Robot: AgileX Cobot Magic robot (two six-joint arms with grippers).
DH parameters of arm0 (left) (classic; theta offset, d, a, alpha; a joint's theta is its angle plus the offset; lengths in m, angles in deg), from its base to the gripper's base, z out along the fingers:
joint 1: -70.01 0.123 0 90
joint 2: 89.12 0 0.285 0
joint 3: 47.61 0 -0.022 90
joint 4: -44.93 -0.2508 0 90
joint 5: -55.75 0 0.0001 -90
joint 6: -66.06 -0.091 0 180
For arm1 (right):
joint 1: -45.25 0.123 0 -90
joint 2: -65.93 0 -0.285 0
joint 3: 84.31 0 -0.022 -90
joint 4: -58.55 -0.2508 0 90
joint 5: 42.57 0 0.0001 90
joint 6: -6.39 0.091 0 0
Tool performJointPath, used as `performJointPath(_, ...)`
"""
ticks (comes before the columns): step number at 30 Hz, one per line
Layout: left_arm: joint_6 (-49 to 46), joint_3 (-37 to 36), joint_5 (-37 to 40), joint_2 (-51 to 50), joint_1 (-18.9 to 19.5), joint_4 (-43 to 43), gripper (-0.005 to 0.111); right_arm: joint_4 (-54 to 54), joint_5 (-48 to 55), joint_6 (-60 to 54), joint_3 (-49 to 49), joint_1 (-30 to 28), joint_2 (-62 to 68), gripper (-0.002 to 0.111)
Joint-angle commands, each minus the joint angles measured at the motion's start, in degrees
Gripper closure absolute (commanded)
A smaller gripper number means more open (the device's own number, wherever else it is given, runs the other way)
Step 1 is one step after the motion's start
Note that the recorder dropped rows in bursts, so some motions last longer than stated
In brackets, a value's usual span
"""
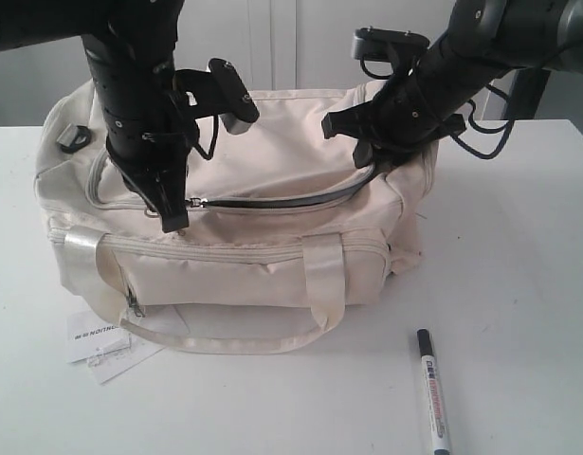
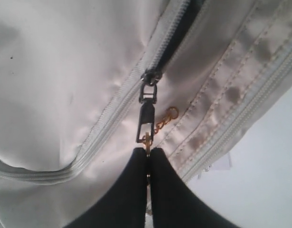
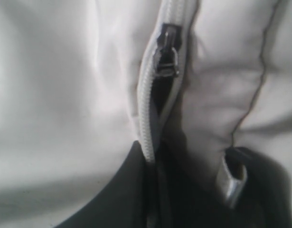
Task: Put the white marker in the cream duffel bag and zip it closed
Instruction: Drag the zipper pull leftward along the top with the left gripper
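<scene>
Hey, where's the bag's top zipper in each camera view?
Exterior: the zipper is a dark open slit across the top of the bag, between the left pincer and the right pincer.
Left wrist: the zipper runs from the top edge to its slider; the left pincer grips the pull.
Right wrist: the zipper is mid-picture, gaping, one end in the right pincer.
Shared landmark: the dark gap between the teeth.
</scene>
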Motion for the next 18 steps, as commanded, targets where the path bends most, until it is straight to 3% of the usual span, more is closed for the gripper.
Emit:
performJointPath(1, 0.2, -0.2, 5.6, 1.1, 1.4, -0.5, 0.107, 2.8, -1.4, -0.8, -0.1, -0.6, -0.5, 0.108)
performJointPath(18, -0.7, -3.5, 5.6, 1.3, 4.3, -0.5, 0.107, 3.8, -1.4, -0.8, -0.1, -0.6, -1.4, 0.108)
